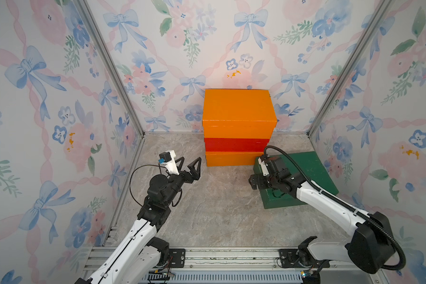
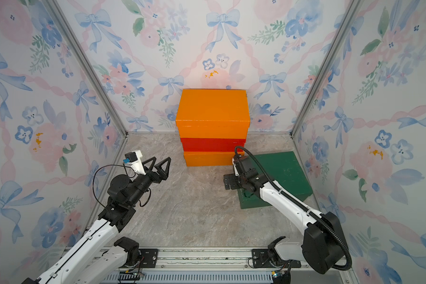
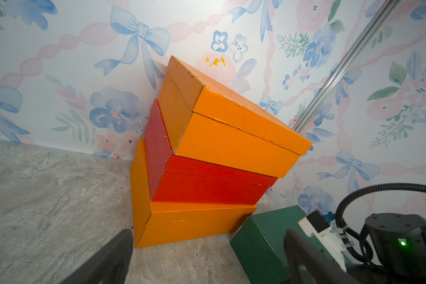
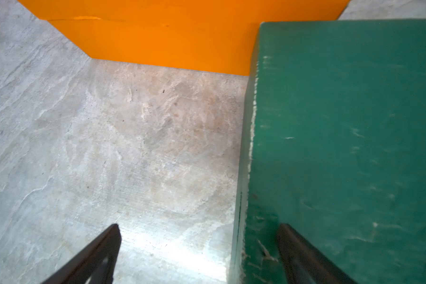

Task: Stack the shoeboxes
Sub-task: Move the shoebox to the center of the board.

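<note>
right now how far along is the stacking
Done: top orange box on red box on bottom orange box. In hand: nothing; right gripper open over an edge of the green box, left gripper open, clear. Left: lift green box onto the stack.

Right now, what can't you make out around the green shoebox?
- Green shoebox: near corner under the right arm, both top views.
- Right claw: whether it touches the shoebox, blurred in right wrist view.
- Bottom orange shoebox: right end behind that arm, top views.
</note>
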You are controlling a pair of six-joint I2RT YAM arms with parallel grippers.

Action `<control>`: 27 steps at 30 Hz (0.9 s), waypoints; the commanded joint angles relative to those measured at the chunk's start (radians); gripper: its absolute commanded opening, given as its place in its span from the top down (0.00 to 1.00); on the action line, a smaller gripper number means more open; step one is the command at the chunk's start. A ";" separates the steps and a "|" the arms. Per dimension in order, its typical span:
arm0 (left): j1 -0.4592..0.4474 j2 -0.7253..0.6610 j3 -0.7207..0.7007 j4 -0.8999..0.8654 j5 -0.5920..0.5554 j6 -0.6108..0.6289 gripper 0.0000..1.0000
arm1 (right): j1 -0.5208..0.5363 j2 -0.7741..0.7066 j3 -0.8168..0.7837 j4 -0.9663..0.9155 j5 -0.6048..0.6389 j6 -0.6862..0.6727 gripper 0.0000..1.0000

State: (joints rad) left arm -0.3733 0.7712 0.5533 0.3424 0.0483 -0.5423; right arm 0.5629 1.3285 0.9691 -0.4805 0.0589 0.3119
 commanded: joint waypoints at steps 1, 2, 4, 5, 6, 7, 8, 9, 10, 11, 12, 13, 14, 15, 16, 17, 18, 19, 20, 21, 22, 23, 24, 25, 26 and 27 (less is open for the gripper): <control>-0.005 -0.015 0.004 -0.002 -0.010 0.010 0.02 | 0.057 0.032 0.005 -0.121 -0.067 0.057 0.01; -0.005 -0.017 0.006 -0.002 -0.009 0.009 0.02 | 0.070 0.035 0.010 -0.121 -0.066 0.063 0.01; -0.005 -0.019 0.008 -0.004 -0.011 0.008 0.02 | 0.101 0.040 0.021 -0.116 -0.067 0.074 0.01; -0.004 -0.020 0.009 -0.004 -0.011 0.008 0.02 | 0.115 0.044 0.025 -0.113 -0.067 0.080 0.01; -0.004 -0.022 0.011 -0.005 -0.011 0.008 0.02 | 0.131 0.050 0.031 -0.107 -0.068 0.086 0.01; -0.004 -0.023 0.014 -0.006 -0.011 0.008 0.02 | 0.146 0.058 0.035 -0.102 -0.069 0.090 0.02; -0.005 -0.025 0.014 -0.009 -0.012 0.008 0.02 | 0.157 0.065 0.040 -0.097 -0.068 0.095 0.01; -0.005 -0.026 0.017 -0.011 -0.012 0.008 0.02 | 0.171 0.074 0.046 -0.093 -0.071 0.099 0.01; -0.005 -0.028 0.020 -0.014 -0.012 0.008 0.02 | 0.184 0.083 0.050 -0.086 -0.071 0.103 0.01; -0.005 -0.031 0.021 -0.015 -0.013 0.008 0.02 | 0.193 0.091 0.054 -0.081 -0.072 0.106 0.01; -0.004 -0.033 0.024 -0.017 -0.012 0.008 0.02 | 0.204 0.100 0.059 -0.073 -0.076 0.110 0.01; -0.005 -0.037 0.026 -0.019 -0.013 0.008 0.02 | 0.213 0.110 0.064 -0.063 -0.080 0.115 0.01; -0.005 -0.038 0.027 -0.021 -0.012 0.008 0.02 | 0.222 0.118 0.071 -0.058 -0.084 0.118 0.01; -0.005 -0.042 0.030 -0.025 -0.014 0.008 0.02 | 0.233 0.130 0.081 -0.055 -0.085 0.121 0.01; -0.004 -0.045 0.032 -0.027 -0.014 0.008 0.02 | 0.247 0.142 0.093 -0.053 -0.086 0.121 0.02; -0.005 -0.049 0.034 -0.029 -0.013 0.008 0.02 | 0.255 0.151 0.103 -0.052 -0.086 0.123 0.01; -0.004 -0.054 0.037 -0.034 -0.014 0.007 0.02 | 0.265 0.161 0.114 -0.048 -0.086 0.125 0.01; -0.005 -0.060 0.040 -0.037 -0.016 0.006 0.02 | 0.272 0.170 0.123 -0.040 -0.088 0.126 0.02; -0.003 -0.064 0.043 -0.041 -0.016 0.006 0.02 | 0.278 0.177 0.129 -0.031 -0.088 0.131 0.01; -0.005 -0.069 0.046 -0.043 -0.018 0.005 0.02 | 0.283 0.185 0.136 -0.018 -0.093 0.135 0.01; -0.005 -0.074 0.050 -0.046 -0.019 0.005 0.02 | 0.289 0.194 0.143 -0.003 -0.105 0.141 0.01; -0.005 -0.078 0.053 -0.050 -0.019 0.005 0.02 | 0.297 0.205 0.151 0.009 -0.113 0.145 0.01; -0.004 -0.081 0.057 -0.054 -0.017 0.005 0.02 | 0.305 0.220 0.167 0.012 -0.117 0.147 0.01; -0.005 -0.084 0.059 -0.057 -0.019 0.004 0.02 | 0.318 0.239 0.188 0.014 -0.117 0.146 0.01; -0.004 -0.086 0.060 -0.060 -0.018 0.005 0.02 | 0.326 0.255 0.205 0.018 -0.117 0.147 0.01; -0.005 -0.088 0.063 -0.062 -0.019 0.003 0.02 | 0.337 0.276 0.226 0.026 -0.120 0.149 0.01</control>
State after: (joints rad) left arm -0.3729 0.6964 0.5884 0.2932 0.0402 -0.5426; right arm 0.8627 1.5398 1.1645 -0.4385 0.0059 0.4274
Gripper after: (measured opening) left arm 0.978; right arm 0.989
